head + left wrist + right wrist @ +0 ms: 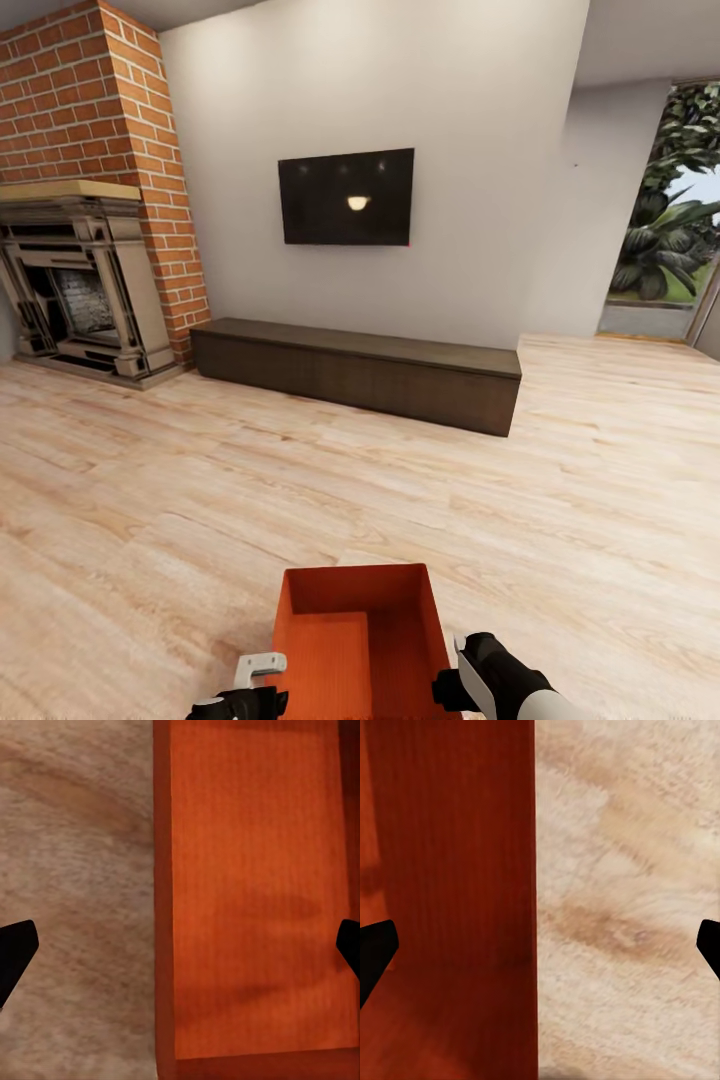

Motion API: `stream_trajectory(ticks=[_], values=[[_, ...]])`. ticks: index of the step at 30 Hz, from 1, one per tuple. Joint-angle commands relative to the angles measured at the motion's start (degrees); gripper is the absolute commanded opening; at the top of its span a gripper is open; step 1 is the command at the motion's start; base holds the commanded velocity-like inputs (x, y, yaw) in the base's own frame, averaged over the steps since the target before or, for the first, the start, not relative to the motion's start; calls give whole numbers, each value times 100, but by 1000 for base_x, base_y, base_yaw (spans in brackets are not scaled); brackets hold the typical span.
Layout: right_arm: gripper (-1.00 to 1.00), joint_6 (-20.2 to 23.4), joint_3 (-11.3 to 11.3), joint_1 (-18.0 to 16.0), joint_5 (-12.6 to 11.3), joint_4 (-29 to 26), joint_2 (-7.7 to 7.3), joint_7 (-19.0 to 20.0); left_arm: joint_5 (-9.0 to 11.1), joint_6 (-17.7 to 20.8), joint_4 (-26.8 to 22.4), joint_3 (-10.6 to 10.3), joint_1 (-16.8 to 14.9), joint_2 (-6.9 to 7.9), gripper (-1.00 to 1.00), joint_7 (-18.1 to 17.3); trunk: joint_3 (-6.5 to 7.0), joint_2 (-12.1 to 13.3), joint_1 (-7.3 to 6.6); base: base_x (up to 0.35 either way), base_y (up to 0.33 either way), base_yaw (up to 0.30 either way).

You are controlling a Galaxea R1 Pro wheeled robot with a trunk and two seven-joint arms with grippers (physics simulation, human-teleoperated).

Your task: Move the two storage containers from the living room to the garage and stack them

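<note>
Both pincers, left (180,952) and right (540,956), straddle the storage container's (360,640) walls, seemingly unclenched; an uneven squeeze could tilt it.

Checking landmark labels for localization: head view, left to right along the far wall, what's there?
Brick fireplace → long dark cabinet with the wall TV above it → opening onto green plants at the far right.

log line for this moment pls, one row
room: living room, light wood-plank floor | object: orange-red plastic bin between arms | left gripper: open, straddling bin wall | right gripper: open, straddling opposite wall
</note>
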Motion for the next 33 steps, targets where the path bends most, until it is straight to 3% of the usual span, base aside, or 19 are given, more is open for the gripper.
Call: stream_trajectory(ticks=[1,9,15,22,30,33], values=[[100,33,7,-1,1,-9,1,-18,55,30,-10,-34,-1,4,100,4,-29,-4,1,0,0,0],[100,33,7,-1,1,-8,1,-18,55,31,-9,-35,-1,3,100,2,-73,-7,6,0,0,0],[100,33,7,-1,1,-9,1,-18,55,27,-9,-38,-1,1,100,4,-206,-15,22,0,0,0],[100,33,7,-1,1,-7,1,-16,55,27,-10,-43,-1,4,100,3,-206,-15,22,0,0,0],[100,33,7,-1,1,-5,1,-18,55,27,-9,-43,-1,4,100,-1,-383,-26,42,0,0,0],[100,33,7,-1,1,-5,1,-18,55,27,-9,-43,-1,5,100,-3,-383,-26,42,0,0,0]])
